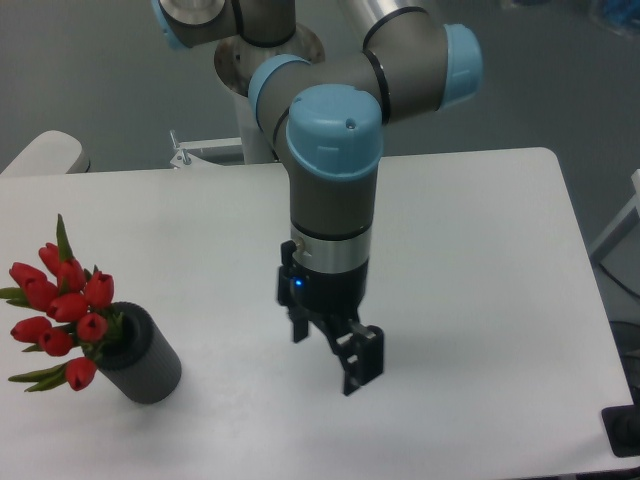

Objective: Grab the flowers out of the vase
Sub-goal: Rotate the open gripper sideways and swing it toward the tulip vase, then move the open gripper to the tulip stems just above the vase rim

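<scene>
At the table's near-left corner: the flowers [62, 310], red tulip buds with green stems and pointed leaves, sit in the vase [142, 355]. Vase is a short dark grey cylinder, upright, mouth up, and the bunch leans out over the left edge. Buds spread in a loose cluster; one tall leaf sticks up behind them.

Gripper [348, 362] hangs over mid-table, well apart from the vase, to its right, pointing down. Holds nothing. Fingers show apart from this angle; the jaws stand wide open. Small blue light on the wrist body. Bare tabletop between gripper and vase; nothing in the way.

Arm [335, 180] grey with light-blue joint caps, rising from a metal base [262, 65] behind the far edge. Table [480, 260] white, rounded corners. Grey floor beyond. White rounded object [45, 152] at far left.
</scene>
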